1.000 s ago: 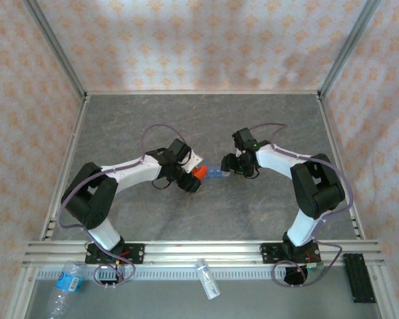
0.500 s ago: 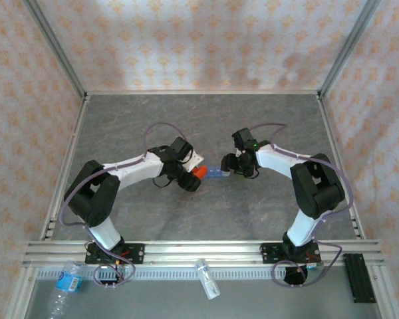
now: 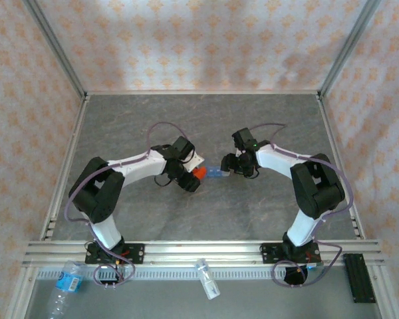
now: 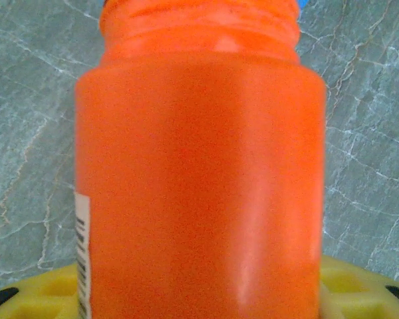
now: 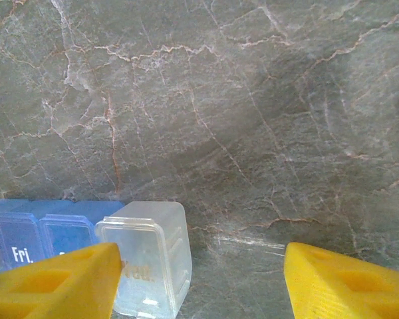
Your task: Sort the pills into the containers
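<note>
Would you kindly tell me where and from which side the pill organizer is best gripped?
Probably across the narrow width of the pill organizer, at its clear end compartment, coming from above. It lies flat on the table as a long, low strip, so its two long sides give the right arm's fingers parallel faces.

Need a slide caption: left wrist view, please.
Orange vial gripped between yellow fingers over grey marbled table.

White-and-black arms (image 3: 133, 169) carry purple cables (image 3: 161, 125) and yellow claw fingers (image 5: 53, 279).
</note>
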